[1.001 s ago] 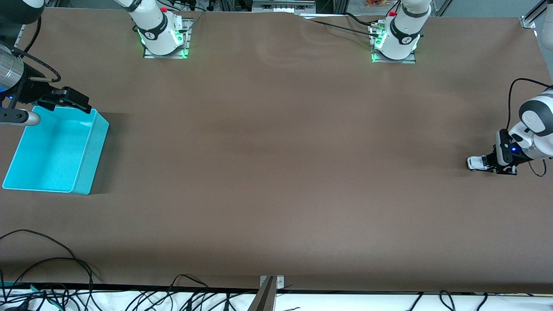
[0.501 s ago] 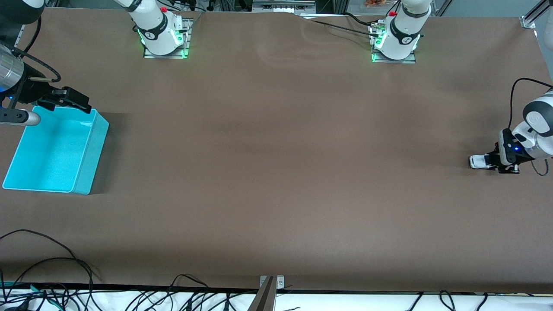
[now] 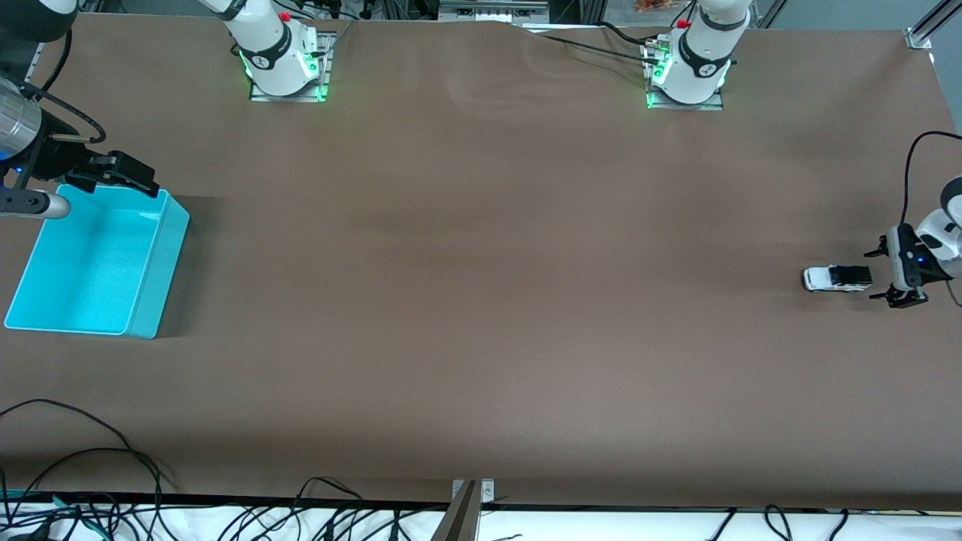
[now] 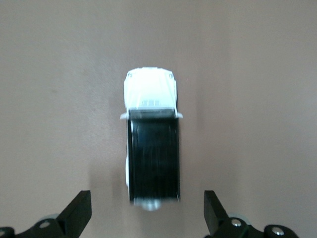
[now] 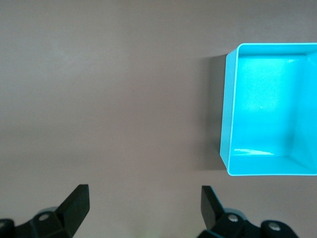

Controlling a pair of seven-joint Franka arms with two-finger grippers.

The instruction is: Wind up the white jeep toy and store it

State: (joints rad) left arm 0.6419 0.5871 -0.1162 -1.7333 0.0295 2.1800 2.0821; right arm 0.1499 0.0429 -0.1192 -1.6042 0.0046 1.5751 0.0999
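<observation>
The white jeep toy (image 3: 836,279), white with a black roof, stands free on the brown table near the left arm's end. In the left wrist view the jeep (image 4: 151,148) is slightly blurred and lies just ahead of the fingertips. My left gripper (image 3: 888,276) is open and empty, low over the table beside the jeep's rear, not touching it; it also shows in the left wrist view (image 4: 147,218). My right gripper (image 3: 124,174) is open and empty over the rim of the teal bin (image 3: 161,263); it also shows in the right wrist view (image 5: 143,210).
The teal bin (image 5: 225,124) is empty and stands at the right arm's end of the table. The two arm bases (image 3: 282,56) stand along the table's edge farthest from the front camera. Cables lie along the near edge.
My left gripper has opened, let go of the jeep and drawn back toward the left arm's end. The jeep has shifted slightly toward the right arm's end. The right arm has not moved.
</observation>
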